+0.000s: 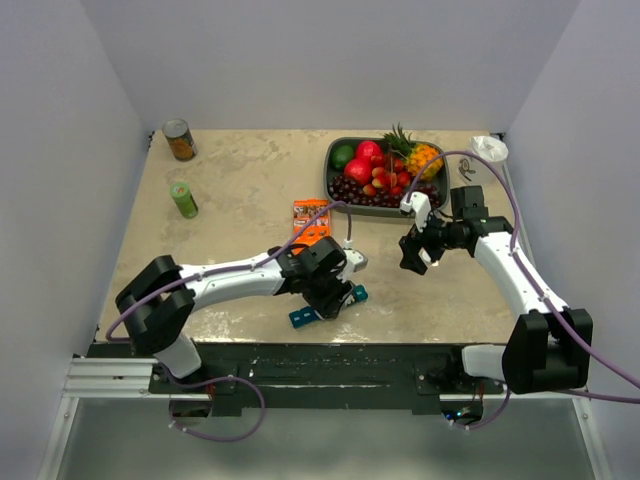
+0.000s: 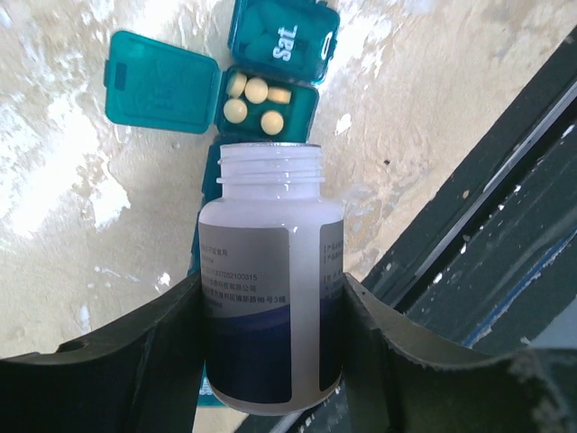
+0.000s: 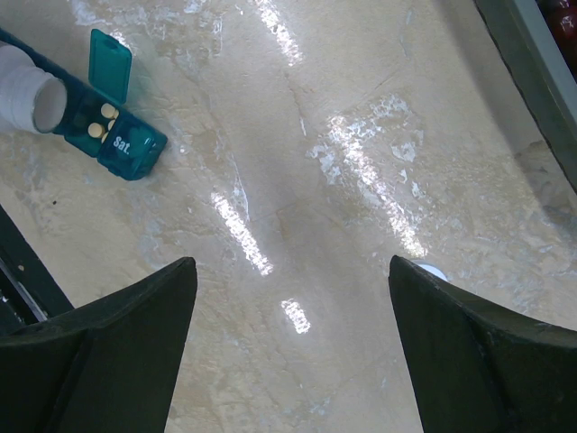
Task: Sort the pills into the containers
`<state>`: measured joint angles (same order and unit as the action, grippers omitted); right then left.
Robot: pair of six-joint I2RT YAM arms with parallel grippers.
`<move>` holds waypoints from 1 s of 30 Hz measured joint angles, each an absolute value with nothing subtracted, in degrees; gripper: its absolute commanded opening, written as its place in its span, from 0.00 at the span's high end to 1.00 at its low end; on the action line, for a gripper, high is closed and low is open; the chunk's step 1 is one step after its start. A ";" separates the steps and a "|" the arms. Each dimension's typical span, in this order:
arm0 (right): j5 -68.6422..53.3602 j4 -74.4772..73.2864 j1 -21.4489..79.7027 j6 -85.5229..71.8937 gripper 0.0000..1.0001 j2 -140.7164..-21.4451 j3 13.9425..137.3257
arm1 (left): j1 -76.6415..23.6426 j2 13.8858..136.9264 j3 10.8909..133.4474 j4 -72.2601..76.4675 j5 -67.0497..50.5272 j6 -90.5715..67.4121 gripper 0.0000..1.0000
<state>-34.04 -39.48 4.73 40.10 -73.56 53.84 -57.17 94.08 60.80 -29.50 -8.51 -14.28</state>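
Step in hand, my read: dosing pills out of the bottle into the strip, one cell at a time.

- Table: work area is the near edge, right under the left wrist.
- Left gripper: clamped on the white bottle, one finger on each side of the body, label between them. Cap is off; the neck sticks out past the fingertips.
- Right gripper: jaws spread wide, nothing between them, hanging over bare table. The strip is well apart from both its fingers, off toward the far corner of its view.
- Organiser strip: teal, just beyond the left fingertips and running on under the bottle. The "Sat." cell at the far end is closed. The open cell next to it has its lid flipped out sideways.
- Pills: about five pale yellow ones in the open cell, directly ahead of the bottle mouth. No loose ones visible on the table.

Next move, as I see it: index the mouth to the next cell along. That cell is hidden under the bottle, so I can't tell if its lid is up. Keep the tip shallow, or pills will overshoot.
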 measured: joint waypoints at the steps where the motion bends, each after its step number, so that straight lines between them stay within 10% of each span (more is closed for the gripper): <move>1: -34.04 -39.46 4.73 40.12 0.10 -73.56 53.80 | -57.17 92.92 59.09 -27.51 -8.58 -13.89 1.00; 30: -44.14 -42.17 4.73 60.64 0.03 -69.54 50.94 | -57.19 48.29 2.46 65.47 -17.67 1.37 1.00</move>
<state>-44.14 -42.17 4.73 60.64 -69.54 50.94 -57.19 48.29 2.46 65.47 -17.67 1.37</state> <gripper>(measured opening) 0.971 0.579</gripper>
